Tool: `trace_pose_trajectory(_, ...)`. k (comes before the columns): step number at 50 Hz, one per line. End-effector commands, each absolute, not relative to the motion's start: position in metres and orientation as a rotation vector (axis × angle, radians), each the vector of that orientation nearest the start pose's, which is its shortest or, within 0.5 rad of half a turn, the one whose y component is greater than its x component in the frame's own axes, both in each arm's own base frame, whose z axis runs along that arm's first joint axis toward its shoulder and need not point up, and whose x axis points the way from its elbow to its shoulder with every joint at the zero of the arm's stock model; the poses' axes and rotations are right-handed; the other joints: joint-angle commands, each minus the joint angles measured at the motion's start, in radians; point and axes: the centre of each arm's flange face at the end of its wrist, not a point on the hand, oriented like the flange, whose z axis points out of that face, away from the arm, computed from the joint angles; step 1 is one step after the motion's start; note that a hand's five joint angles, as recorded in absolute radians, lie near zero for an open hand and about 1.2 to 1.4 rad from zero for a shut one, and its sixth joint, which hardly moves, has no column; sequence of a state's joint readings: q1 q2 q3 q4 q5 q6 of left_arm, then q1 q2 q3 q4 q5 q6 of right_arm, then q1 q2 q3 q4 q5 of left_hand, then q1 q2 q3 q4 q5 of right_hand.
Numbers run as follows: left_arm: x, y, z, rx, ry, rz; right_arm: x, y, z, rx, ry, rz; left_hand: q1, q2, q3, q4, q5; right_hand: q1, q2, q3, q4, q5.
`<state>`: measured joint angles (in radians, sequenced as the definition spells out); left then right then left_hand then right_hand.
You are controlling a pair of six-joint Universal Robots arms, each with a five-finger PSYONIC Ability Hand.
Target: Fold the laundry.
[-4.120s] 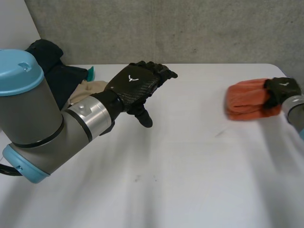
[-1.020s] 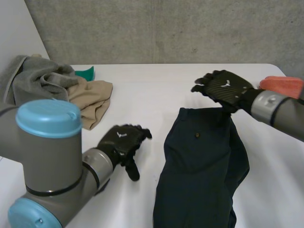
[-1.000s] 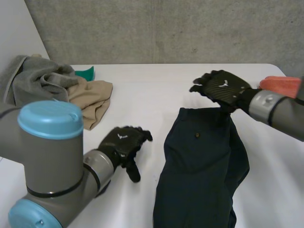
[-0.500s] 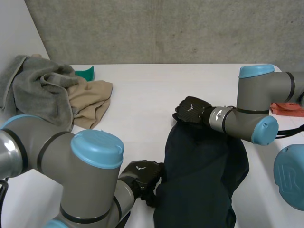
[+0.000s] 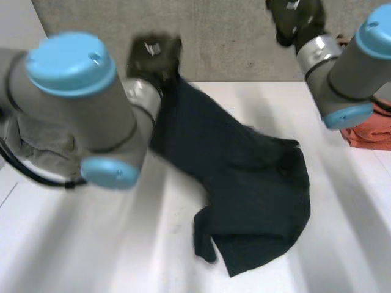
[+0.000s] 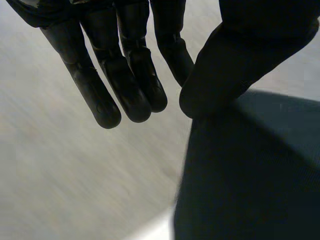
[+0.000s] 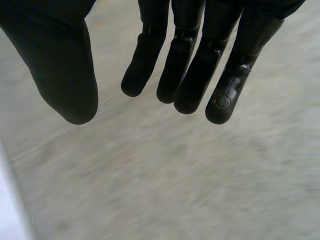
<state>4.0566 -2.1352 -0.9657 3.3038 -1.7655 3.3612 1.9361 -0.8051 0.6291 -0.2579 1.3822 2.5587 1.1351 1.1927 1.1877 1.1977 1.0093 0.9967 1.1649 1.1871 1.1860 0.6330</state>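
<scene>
Hanging from the raised left hand, fingers straight and cloth pinched at its thumb, the dark garment trails onto the table. Probably for a shake-out. Meanwhile the right hand is empty, fingers loose.

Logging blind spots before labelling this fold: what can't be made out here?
- Orange cloth: head view, cut by the edge, partly behind the right arm.
- Grey cloth: head view, mostly behind the left arm.
- Where the dark garment meets the left hand: head view, hidden under the hand itself.
</scene>
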Motion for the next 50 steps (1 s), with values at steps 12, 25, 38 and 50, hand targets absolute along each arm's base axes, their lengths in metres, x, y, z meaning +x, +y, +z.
trace_pose_trajectory(12,-0.355,-0.264,0.304,0.805,1.766,-2.741,0.298,-0.359,0.326,-0.983,1.488,-2.339,0.261,0.204,0.209,0.199,0.212,-0.038,-0.206,-0.228,-0.227,0.152)
trace_pose_trajectory(25,-0.326,-0.226,0.236,1.034,2.138,-2.327,0.257,-0.378,0.243,-1.147,1.953,-1.916,-0.478,-0.536,-0.531,-0.541,-0.527,-0.822,-0.99,-1.013,-1.011,-0.633)
trace_pose_trajectory(38,-0.308,-0.163,0.19,1.119,2.499,-2.071,0.213,-0.359,0.211,-1.379,2.12,-1.822,-0.552,-0.609,-0.604,-0.614,-0.6,-0.822,-0.99,-1.013,-1.011,-0.633)
trace_pose_trajectory(50,-0.332,-0.092,0.186,1.46,2.596,-2.046,0.186,-0.349,0.178,-1.732,2.075,-1.739,-0.34,-0.398,-0.393,-0.403,-0.389,-0.677,-0.845,-0.867,-0.866,-0.488)
